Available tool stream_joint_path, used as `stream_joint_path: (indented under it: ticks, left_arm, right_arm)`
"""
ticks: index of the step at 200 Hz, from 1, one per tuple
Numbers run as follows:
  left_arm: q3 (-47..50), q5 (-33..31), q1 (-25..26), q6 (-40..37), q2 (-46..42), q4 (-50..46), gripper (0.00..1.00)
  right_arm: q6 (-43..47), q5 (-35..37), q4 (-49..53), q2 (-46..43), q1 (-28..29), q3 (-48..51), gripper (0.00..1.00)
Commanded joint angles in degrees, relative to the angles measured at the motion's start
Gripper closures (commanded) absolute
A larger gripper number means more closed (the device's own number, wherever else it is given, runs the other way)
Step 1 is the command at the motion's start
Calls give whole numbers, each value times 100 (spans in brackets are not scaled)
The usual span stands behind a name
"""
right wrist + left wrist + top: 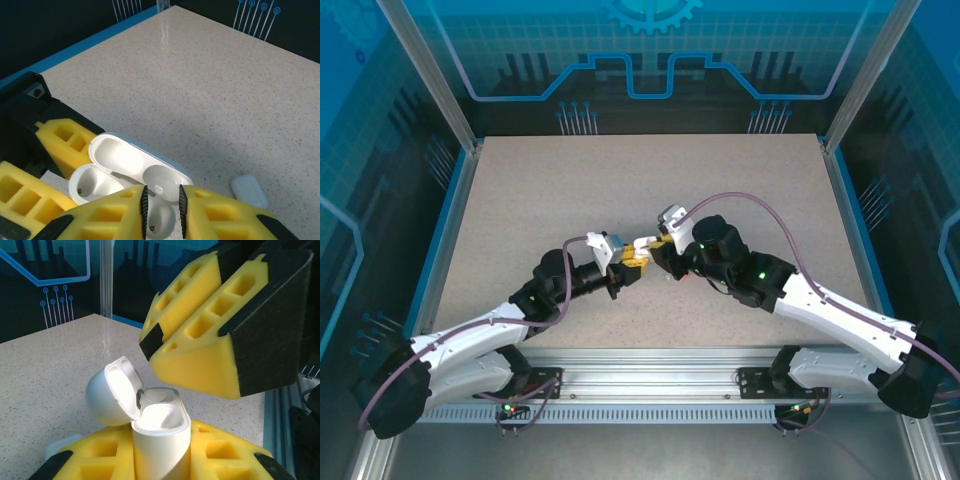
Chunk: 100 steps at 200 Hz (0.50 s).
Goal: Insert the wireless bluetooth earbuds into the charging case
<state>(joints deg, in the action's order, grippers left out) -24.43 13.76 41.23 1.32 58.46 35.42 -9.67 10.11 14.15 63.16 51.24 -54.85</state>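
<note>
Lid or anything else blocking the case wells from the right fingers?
Nothing visible. The charging case, clamped in the left gripper, has its lid hinged back, leaving the wells exposed. The right gripper hangs directly over the mouth, fingers partly open; whether an earbud is pinched between them can't be told.

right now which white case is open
The charging case held in the left gripper: lid flipped back. The other case lies shut on the table.
</note>
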Motion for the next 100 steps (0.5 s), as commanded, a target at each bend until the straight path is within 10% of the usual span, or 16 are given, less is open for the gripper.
stream_joint_path:
  ticks: [1,100]
  left_arm:
    - [-110,-105,60,-199,-35,77,100]
    - [393,-1194,59,-403,-1065,-750,100]
  right_arm:
    - [-285,64,181,13,-179,-229,74]
    - [-744,-188,2236,1351,-1072,-736,58]
